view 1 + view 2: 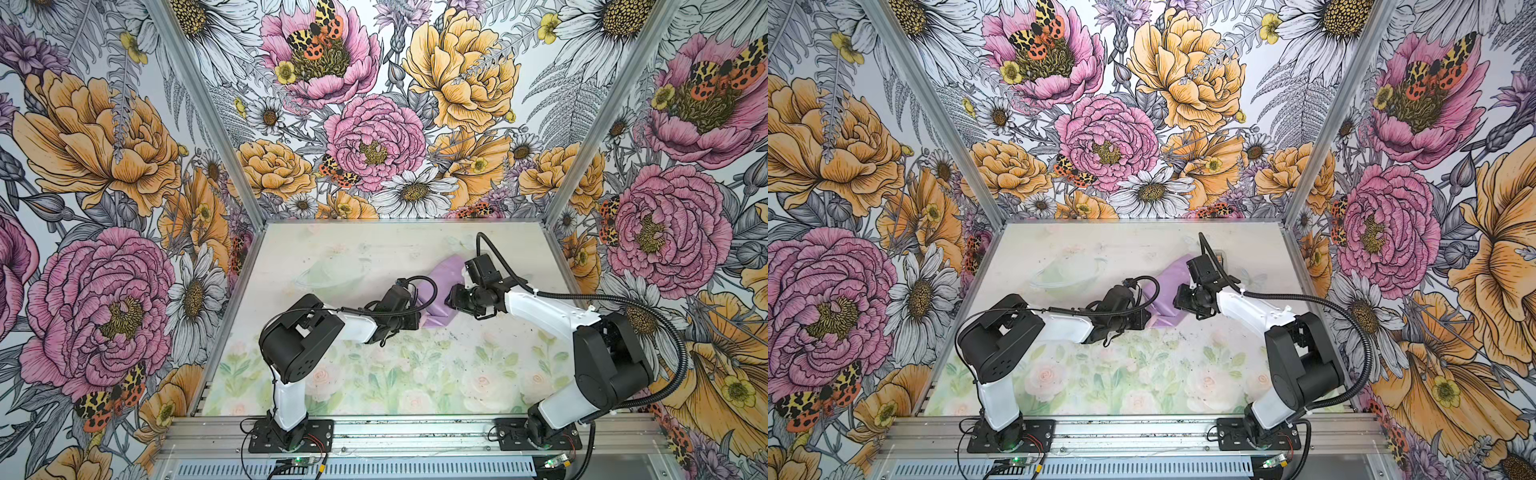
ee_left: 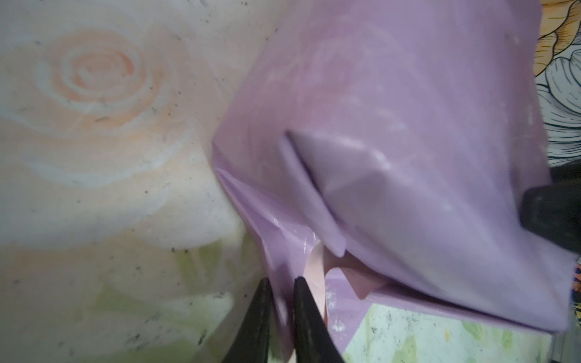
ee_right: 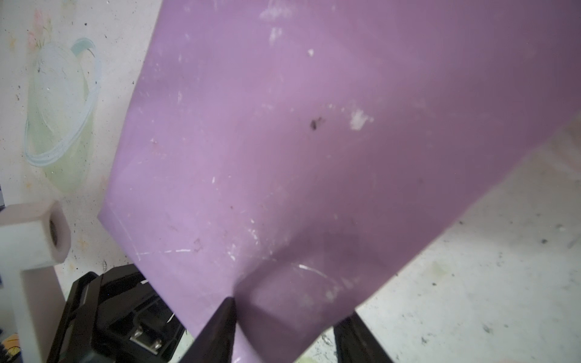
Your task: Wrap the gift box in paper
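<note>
The paper (image 1: 440, 286) (image 1: 1166, 286) is draped lilac side out in the middle of the table, between my two grippers. The gift box is hidden under it. In the right wrist view a smooth stretch of the paper (image 3: 283, 125) lies in front of my right gripper (image 3: 290, 309) (image 1: 451, 297) (image 1: 1177, 300), which is part open. In the left wrist view my left gripper (image 2: 281, 279) (image 1: 417, 321) (image 1: 1144, 322) is shut on a folded flap at the edge of the paper (image 2: 408, 125). The pale pink inner face shows beside that flap.
A pale grey part of the left arm, with a round hole (image 3: 31, 239), shows close to the arm's black wrist (image 3: 119, 314). The printed table mat (image 1: 374, 374) is bounded by flowered walls on three sides and a metal rail (image 1: 415, 432) in front.
</note>
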### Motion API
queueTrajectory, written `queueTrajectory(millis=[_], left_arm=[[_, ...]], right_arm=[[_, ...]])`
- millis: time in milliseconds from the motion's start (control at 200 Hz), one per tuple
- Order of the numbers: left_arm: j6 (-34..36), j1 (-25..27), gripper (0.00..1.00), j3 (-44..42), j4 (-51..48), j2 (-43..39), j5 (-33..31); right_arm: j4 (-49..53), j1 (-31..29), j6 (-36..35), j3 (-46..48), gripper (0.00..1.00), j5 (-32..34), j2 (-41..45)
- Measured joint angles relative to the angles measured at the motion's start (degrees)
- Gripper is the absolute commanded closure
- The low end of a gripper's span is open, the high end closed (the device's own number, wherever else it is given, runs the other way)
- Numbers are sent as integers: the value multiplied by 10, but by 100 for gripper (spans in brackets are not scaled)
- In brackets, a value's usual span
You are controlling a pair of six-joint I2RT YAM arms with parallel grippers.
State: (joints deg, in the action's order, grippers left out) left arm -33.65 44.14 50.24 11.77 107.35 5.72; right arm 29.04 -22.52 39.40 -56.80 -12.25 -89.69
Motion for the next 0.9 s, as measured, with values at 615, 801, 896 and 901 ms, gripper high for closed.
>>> queueTrajectory(millis=[615,801,896,901], left_arm=[[54,24,82,39,-86,-3,-1],[67,38,84,36,-121,-18,-1],[78,46,83,35,-133,-23,-1],[79,46,83,35,-134,-24,-1]], right_arm=[[-1,0,0,0,49,-1,0],[-1,0,0,1,49,-1,0],[-2,0,0,2,49,-1,1],[-2,0,0,2,49,-1,1]])
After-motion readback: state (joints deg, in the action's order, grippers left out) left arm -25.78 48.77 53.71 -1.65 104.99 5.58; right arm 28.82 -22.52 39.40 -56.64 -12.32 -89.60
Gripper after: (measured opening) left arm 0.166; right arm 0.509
